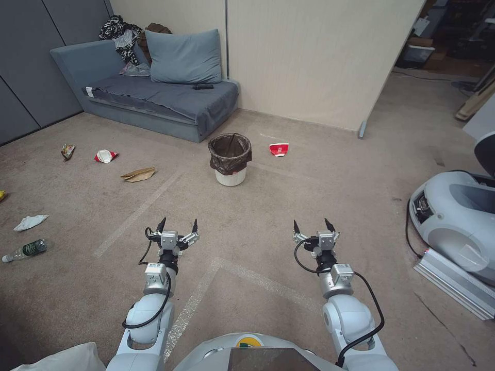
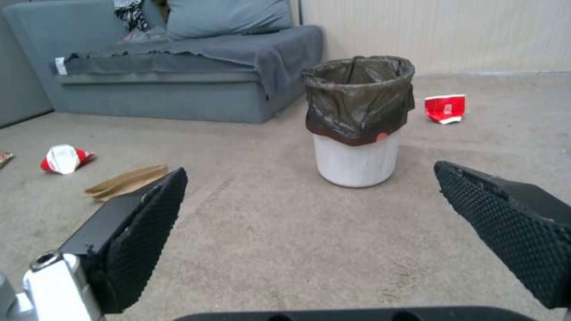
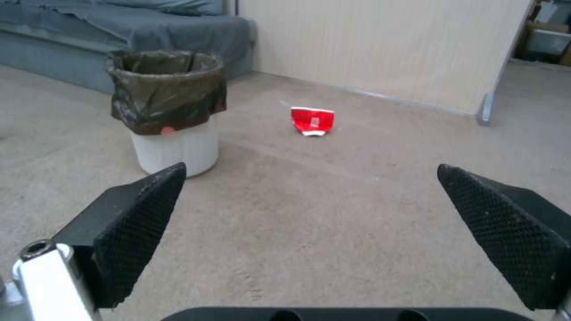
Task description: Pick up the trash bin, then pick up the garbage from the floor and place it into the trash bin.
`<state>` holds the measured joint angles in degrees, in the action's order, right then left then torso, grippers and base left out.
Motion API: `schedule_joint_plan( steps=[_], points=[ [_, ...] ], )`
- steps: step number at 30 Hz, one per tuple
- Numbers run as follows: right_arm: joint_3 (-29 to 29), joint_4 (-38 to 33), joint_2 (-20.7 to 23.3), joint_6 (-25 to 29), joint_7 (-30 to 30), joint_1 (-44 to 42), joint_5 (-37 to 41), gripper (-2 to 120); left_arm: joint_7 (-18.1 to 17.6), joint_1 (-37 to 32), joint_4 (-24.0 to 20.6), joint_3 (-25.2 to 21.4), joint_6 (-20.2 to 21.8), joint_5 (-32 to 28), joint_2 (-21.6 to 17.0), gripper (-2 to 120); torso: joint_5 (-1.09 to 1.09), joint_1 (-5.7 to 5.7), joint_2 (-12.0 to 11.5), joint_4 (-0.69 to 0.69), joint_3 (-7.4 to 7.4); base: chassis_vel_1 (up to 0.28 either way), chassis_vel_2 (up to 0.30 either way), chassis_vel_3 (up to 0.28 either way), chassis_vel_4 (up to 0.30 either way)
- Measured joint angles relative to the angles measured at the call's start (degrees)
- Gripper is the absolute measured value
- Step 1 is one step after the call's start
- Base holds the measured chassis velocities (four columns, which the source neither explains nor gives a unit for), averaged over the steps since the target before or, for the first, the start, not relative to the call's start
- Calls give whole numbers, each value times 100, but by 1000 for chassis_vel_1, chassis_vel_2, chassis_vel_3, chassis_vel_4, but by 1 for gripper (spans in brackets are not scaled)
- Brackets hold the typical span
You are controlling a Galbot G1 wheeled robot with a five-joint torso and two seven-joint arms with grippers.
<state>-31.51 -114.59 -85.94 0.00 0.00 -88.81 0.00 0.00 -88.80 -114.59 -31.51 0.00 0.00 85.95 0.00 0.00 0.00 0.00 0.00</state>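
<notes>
The trash bin (image 1: 230, 159), a small white bucket lined with a dark bag, stands upright on the carpet in front of the sofa; the wrist views show it too (image 2: 357, 120) (image 3: 169, 109). Garbage lies scattered: a red paper cup (image 1: 279, 149) (image 2: 445, 108) (image 3: 312, 120) right of the bin, another crushed cup (image 1: 105, 155) (image 2: 64, 158), a tan paper bag (image 1: 138, 174) (image 2: 125, 182), a snack wrapper (image 1: 67, 151), a white tissue (image 1: 30, 222) and a clear bottle (image 1: 26, 250) to the left. My left gripper (image 1: 178, 224) and right gripper (image 1: 311, 224) hover open and empty, well short of the bin.
A grey sofa (image 1: 154, 98) with a cushion stands behind the bin against a beige partition (image 1: 319, 56). A white-grey robot base (image 1: 459, 216) and a metal rail (image 1: 454, 281) sit at the right. Open carpet lies between my grippers and the bin.
</notes>
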Motion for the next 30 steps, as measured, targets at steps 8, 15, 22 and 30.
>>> schedule_joint_plan(
  steps=[8,15,22,30],
  points=[
    [0,0,0,0,0,0,0,100,-13,2,0,0,-2,0,0,100,0,0,0,0,0,0,0,0,0],
    [-112,0,27,276,207,59,39,100,-163,38,14,-3,-42,0,-5,100,1,0,0,1,0,0,0,0,0],
    [-479,1,170,1121,786,258,227,100,-1095,316,114,-55,-330,10,-59,100,2,0,-1,0,0,0,0,0,0],
    [-741,-89,374,1776,1207,353,478,100,-2028,517,176,-102,-629,21,-172,100,0,0,0,1,0,0,0,0,0]
  ],
)
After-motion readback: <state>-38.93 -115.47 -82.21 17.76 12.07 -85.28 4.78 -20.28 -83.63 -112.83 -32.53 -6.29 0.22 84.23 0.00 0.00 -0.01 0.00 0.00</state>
